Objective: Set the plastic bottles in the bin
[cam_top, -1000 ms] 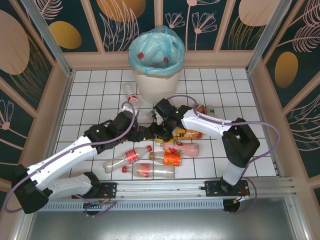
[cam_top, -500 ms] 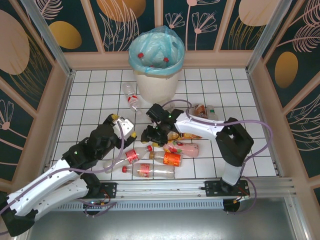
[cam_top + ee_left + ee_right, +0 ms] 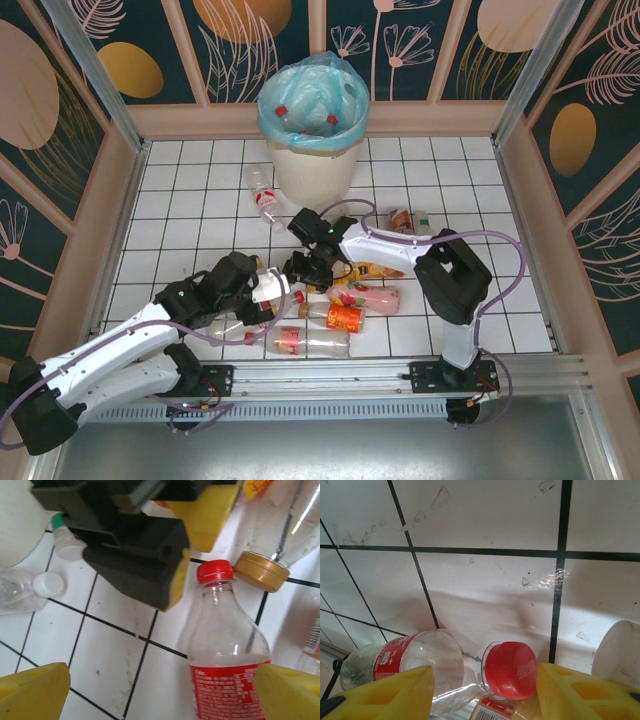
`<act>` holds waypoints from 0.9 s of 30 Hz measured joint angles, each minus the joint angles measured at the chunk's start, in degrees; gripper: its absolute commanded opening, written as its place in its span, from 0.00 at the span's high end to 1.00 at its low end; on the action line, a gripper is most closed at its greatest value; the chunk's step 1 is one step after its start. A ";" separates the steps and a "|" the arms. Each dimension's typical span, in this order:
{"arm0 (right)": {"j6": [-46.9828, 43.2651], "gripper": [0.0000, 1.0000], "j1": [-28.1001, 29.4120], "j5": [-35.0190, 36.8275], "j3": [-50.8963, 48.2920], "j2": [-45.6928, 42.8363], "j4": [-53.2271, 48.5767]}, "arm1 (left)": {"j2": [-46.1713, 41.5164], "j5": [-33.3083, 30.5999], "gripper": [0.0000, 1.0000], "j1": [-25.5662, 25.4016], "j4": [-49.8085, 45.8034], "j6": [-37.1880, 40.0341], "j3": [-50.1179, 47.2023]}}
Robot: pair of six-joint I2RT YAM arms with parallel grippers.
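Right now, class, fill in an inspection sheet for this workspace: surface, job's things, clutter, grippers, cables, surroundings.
Surface: white tiled table, dark grid lines, faint scuffs.
Job's things: bin at the far side, blue-lined, some bottles inside; plastic bottles lying on the tiles by the arms, one beside the bin.
Clutter: nothing seen.
Grippers: left gripper open above a red-capped bottle; right gripper open, jaws either side of a red cap.
Cables: purple cables loop along both arms.
Surroundings: leaf-patterned wall panels; metal rail at the near edge.

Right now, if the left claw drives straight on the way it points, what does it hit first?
Probably the red-capped clear bottle, lying just ahead between the open fingers of the left claw, off to one side; elsewhere, tile floor. Depth is unclear.
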 measured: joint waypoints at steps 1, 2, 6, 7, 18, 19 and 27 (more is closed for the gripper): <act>-0.22 0.43 -0.17 0.13 0.00 0.00 -0.02 | 0.13 0.55 0.05 0.00 0.02 -0.02 -0.46; -0.37 0.43 -0.35 0.15 0.00 0.00 0.00 | 0.33 0.96 0.05 0.00 0.02 -0.02 -0.96; -0.87 0.43 -1.09 0.15 0.02 0.00 0.02 | 1.79 1.53 0.06 0.00 0.00 -0.04 -3.15; -1.11 0.43 -1.20 0.13 0.04 0.02 0.02 | 2.21 1.51 0.06 0.00 -0.04 -0.04 -3.54; -1.99 0.43 -1.46 0.15 1.73 0.55 -0.20 | 4.31 -1.44 0.07 0.00 1.27 -0.52 -6.10; -2.19 0.43 -1.49 0.15 2.27 0.70 -0.28 | 4.76 -1.73 0.07 0.00 1.46 -0.70 -6.25; -4.55 0.43 -2.62 0.59 6.80 1.05 -0.83 | 8.15 -4.55 0.11 0.00 2.78 -1.90 -7.10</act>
